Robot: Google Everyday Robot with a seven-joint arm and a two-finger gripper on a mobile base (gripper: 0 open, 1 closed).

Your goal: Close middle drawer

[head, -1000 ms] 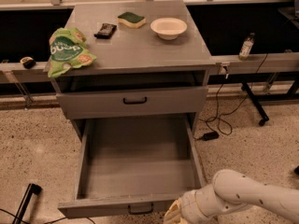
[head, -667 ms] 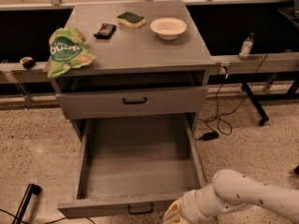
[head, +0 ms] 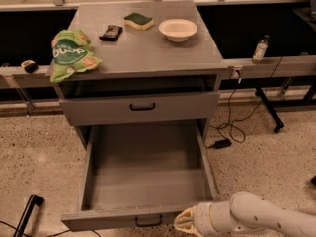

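Observation:
The middle drawer (head: 145, 177) of the grey cabinet is pulled far out toward me. It is a long, deep, empty grey box with a low front (head: 118, 219) and a small black handle (head: 148, 221). Above it, the taller-fronted top drawer (head: 140, 107) is nearly closed. The lowest drawer is hidden. My gripper (head: 185, 221) is at the end of the white arm (head: 256, 217) that comes in from the lower right. It is right by the right end of the middle drawer's front, low in the camera view.
On the cabinet top (head: 148, 48) lie a green snack bag (head: 70, 54), a dark packet (head: 111, 32), a green sponge (head: 138, 20) and a white bowl (head: 177, 29). A bottle (head: 260, 49) stands on a ledge to the right. Cables (head: 232, 127) trail on the speckled floor, and a black leg (head: 27, 214) is at lower left.

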